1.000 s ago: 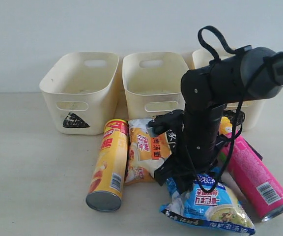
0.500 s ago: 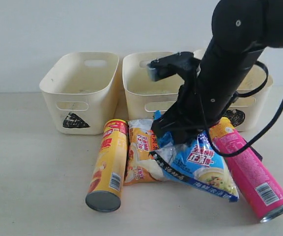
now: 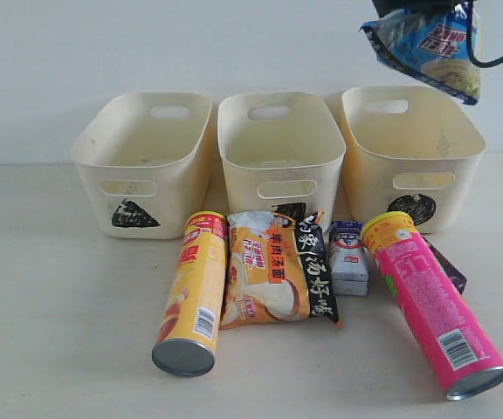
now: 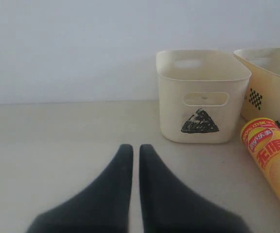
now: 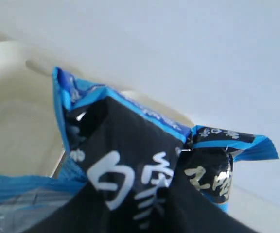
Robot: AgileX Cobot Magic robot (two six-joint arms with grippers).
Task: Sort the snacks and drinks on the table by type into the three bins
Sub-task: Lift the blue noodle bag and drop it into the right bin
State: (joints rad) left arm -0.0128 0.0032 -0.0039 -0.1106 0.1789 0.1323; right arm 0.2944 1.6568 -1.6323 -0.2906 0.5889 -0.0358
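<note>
The blue noodle packet (image 3: 426,39) hangs high over the circle bin (image 3: 409,144), with my right gripper (image 5: 164,199) shut on it; the exterior view cuts that gripper off at its top edge. On the table (image 3: 59,305) lie the yellow can (image 3: 192,297), orange-black noodle packet (image 3: 273,275), white-blue carton (image 3: 349,257), pink can (image 3: 426,301) and, behind it, the purple carton (image 3: 448,271). My left gripper (image 4: 132,148) is shut and empty, over bare table, well short of the triangle bin (image 4: 201,92).
The triangle bin (image 3: 142,157), the middle bin (image 3: 278,148) with a checkered square mark, and the circle bin stand side by side along the back wall. The snacks lie close in front of them. Bare table stretches to the left.
The right arm has lifted the blue packet off the table front, up and back to above the circle bin. It has left most of the exterior view, uncovering the cartons.
</note>
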